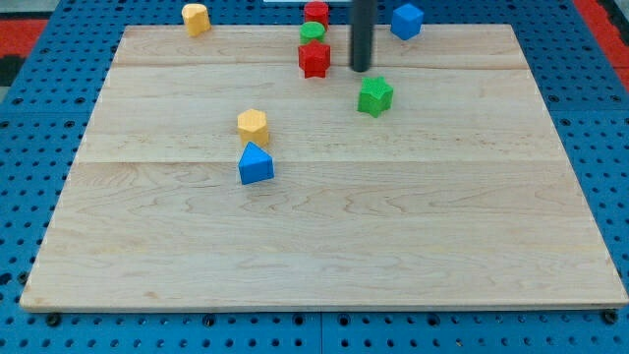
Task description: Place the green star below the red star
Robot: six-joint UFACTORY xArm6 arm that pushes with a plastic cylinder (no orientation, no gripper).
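The table is a pale wooden board on a blue pegboard, and most of its surface is bare; the blocks crowd toward the view's top. There is no claw on this arm, so nothing spreads or pinches: it ends in a dark rod, and my tip rests on the wood between the two stars, just right of the red star and just above the green star, apparently a little apart from both.

The green star lies below and to the right of the red star, not straight beneath it. My judgement is that the tip sits where it does to shove the green star, yet a push from here would drive it downward; it needs to go leftward, so the tip would have to come round to the star's right side.

A green round block and a red block stack up the view behind the red star. A blue block sits at top right, a yellow block at top left. Farther down, a yellow hexagonal block touches a blue triangular block, well apart from the stars.
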